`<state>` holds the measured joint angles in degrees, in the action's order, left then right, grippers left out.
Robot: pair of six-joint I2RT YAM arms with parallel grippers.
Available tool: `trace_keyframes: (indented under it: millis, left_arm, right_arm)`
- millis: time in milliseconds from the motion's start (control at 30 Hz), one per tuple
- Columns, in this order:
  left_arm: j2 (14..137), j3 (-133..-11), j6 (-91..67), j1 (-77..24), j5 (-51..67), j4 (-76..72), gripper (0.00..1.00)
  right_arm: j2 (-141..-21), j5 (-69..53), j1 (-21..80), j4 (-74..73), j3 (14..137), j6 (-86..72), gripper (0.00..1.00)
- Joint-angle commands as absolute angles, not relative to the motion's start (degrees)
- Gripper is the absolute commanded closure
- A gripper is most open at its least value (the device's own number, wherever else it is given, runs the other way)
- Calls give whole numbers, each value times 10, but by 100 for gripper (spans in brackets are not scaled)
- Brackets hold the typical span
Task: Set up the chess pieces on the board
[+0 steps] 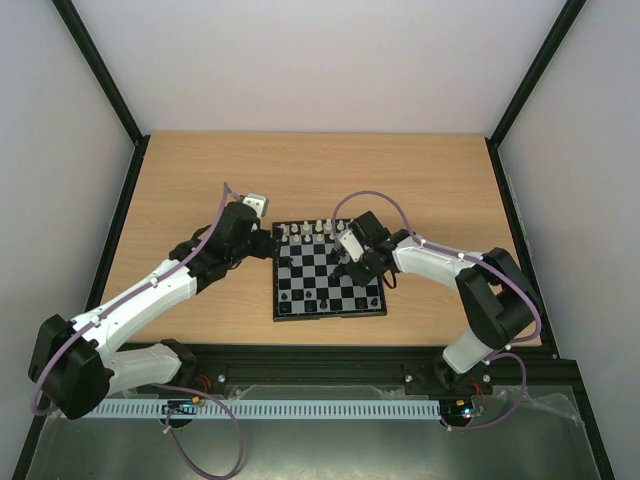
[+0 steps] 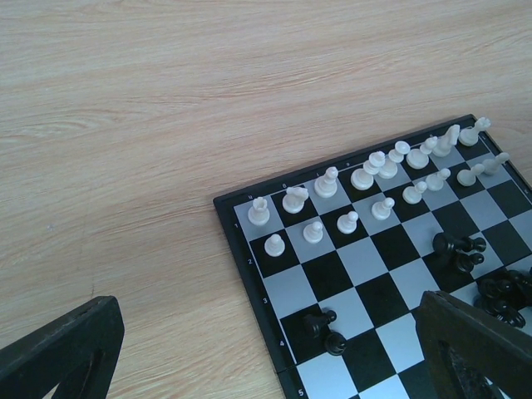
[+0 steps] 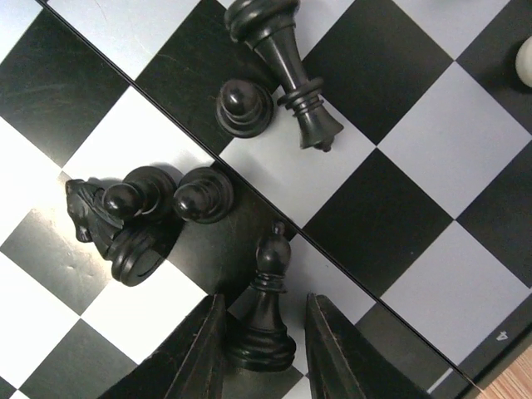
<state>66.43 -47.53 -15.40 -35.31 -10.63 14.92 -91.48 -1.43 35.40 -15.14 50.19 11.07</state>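
The board (image 1: 328, 315) lies between my two arms. White chess pieces (image 2: 366, 179) stand in two rows along its far edge (image 1: 315, 232). Black pieces are scattered mid-board, some fallen (image 2: 459, 248). My right gripper (image 3: 266, 303) hangs low over the board's right half (image 1: 352, 268). Its fingers straddle the base of a black bishop (image 3: 264, 309); the left finger is at the base and a gap shows at the right finger. My left gripper (image 2: 270, 307) stands wide open and empty over the board's left edge (image 1: 262, 242).
Close ahead of the bishop lie a toppled black knight (image 3: 100, 224), two black pawns (image 3: 199, 195), another pawn (image 3: 243, 106) and a fallen tall black piece (image 3: 287, 58). Two black pieces (image 2: 328, 328) sit by the left border. Bare wooden table (image 1: 200, 180) surrounds the board.
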Motion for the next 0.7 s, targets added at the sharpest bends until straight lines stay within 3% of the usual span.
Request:
trace_keyframes:
  millis: [0,200,467,667]
  left_arm:
    - [670,-477,-146,-350,-104,156,1]
    - [672,-477,-147,-350,-103,156,1]
    - [675,-480,-158,-350,-89,158,1]
    - [709,-515,-232,-350,69,166,11]
  right_arm:
    - [-911,-6,346,-202,481,107,71]
    - [-912,-14,344,-206,481,108,76]
    - [-879,-30,337,-208,478,115,91]
    - [-752,-125,336,-174,447,152,93]
